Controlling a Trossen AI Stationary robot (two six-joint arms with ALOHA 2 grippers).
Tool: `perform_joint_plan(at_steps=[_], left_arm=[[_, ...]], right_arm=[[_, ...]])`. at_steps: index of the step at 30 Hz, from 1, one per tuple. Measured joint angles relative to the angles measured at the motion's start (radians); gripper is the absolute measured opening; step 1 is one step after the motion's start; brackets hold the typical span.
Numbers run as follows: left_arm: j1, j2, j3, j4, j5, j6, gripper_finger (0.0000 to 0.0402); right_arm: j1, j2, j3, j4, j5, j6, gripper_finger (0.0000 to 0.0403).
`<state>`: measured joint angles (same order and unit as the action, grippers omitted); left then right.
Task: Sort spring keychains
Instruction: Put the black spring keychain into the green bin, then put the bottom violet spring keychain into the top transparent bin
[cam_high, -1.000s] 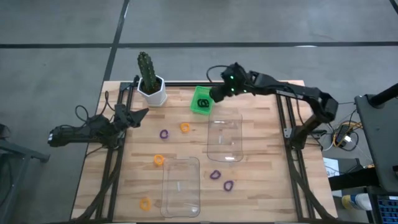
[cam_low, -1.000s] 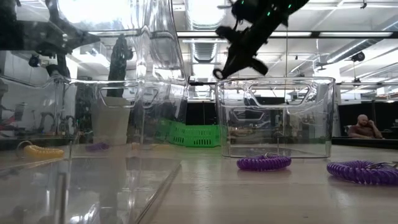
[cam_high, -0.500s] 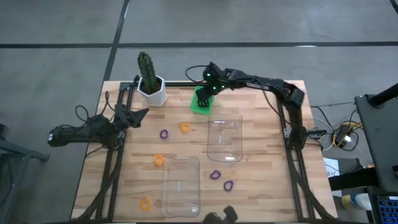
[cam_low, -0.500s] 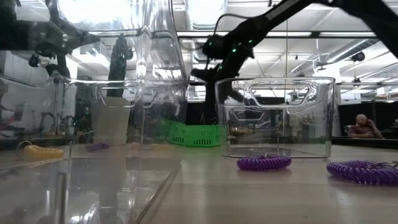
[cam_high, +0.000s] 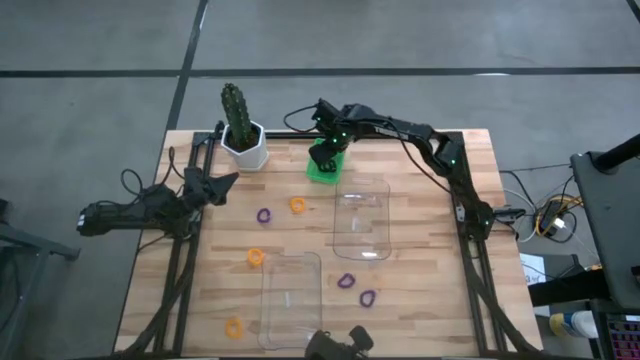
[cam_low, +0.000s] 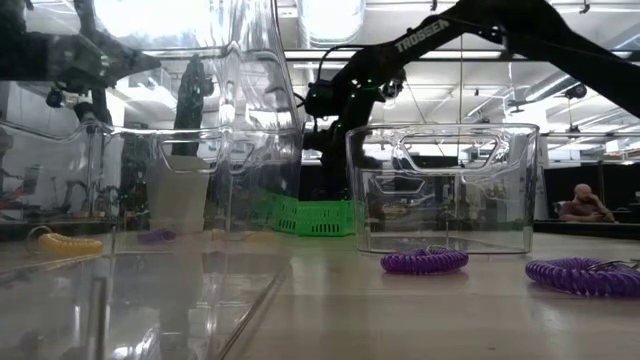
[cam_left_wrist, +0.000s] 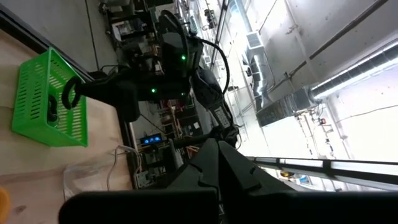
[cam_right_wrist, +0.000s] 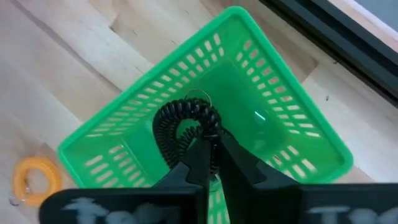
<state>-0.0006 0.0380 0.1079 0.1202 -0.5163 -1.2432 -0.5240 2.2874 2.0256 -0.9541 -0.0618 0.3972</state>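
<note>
The green bin (cam_high: 322, 170) stands at the table's far edge, and my right gripper (cam_high: 325, 155) hangs over it, shut on a black spring keychain (cam_right_wrist: 183, 127). A dark shape behind the bin's mesh (cam_left_wrist: 51, 112) may be another one. Purple keychains (cam_high: 264, 215) (cam_high: 346, 281) (cam_high: 367, 298) and orange ones (cam_high: 297, 204) (cam_high: 256, 257) (cam_high: 233, 327) lie flat on the wood. My left gripper (cam_high: 225, 182) waits shut above the table's left edge. My right gripper pinches the black keychain's coil (cam_right_wrist: 210, 132) between its two fingertips, coming from above and slanting down into the bin. The loop hangs at the fingertips (cam_left_wrist: 67, 94) over the bin's open top. I cannot tell whether it touches the bin floor.
Two clear plastic trays sit on the table, one at mid-right (cam_high: 361, 220) and one at the near edge (cam_high: 291, 298). A cactus in a white pot (cam_high: 243, 140) stands left of the bin. A dark device (cam_high: 335, 345) sits at the near edge.
My right gripper has moved toward the table's left, from beside the green bin's right side to above it, and has come lower, with the arm's elbow swinging in. The keychains on the table and the trays have stayed put.
</note>
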Motion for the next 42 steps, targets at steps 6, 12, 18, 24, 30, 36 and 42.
perform_joint_plan(at_steps=[6, 12, 18, 24, 30, 36, 42], left_arm=[[0.000, 0.000, 0.000, 0.000, 0.000, -0.012, 0.0000], [0.000, 0.000, 0.000, -0.001, -0.001, -0.013, 0.0000], [0.000, 0.000, 0.000, -0.003, -0.001, 0.004, 0.0000], [0.000, 0.000, 0.000, -0.003, 0.000, 0.026, 0.0000], [0.000, 0.000, 0.000, -0.007, 0.047, 0.015, 0.0000], [0.000, 0.001, 0.000, -0.009, 0.055, 0.014, 0.0000], [0.000, 0.001, 0.000, -0.009, 0.055, 0.014, 0.0000]], right_arm=[[0.001, 0.021, 0.042, -0.038, -0.025, -0.009, 0.0106], [0.010, -0.017, 0.040, -0.050, -0.028, -0.016, 0.0171], [0.060, -0.098, 0.034, -0.093, -0.042, -0.063, 0.0168], [0.151, -0.172, 0.033, -0.177, -0.041, -0.059, 0.0147], [0.276, -0.249, 0.027, -0.257, 0.043, 0.026, 0.0128], [0.395, -0.321, 0.021, -0.268, 0.101, 0.126, 0.0102], [0.492, -0.358, 0.009, -0.267, 0.166, 0.225, 0.0030]])
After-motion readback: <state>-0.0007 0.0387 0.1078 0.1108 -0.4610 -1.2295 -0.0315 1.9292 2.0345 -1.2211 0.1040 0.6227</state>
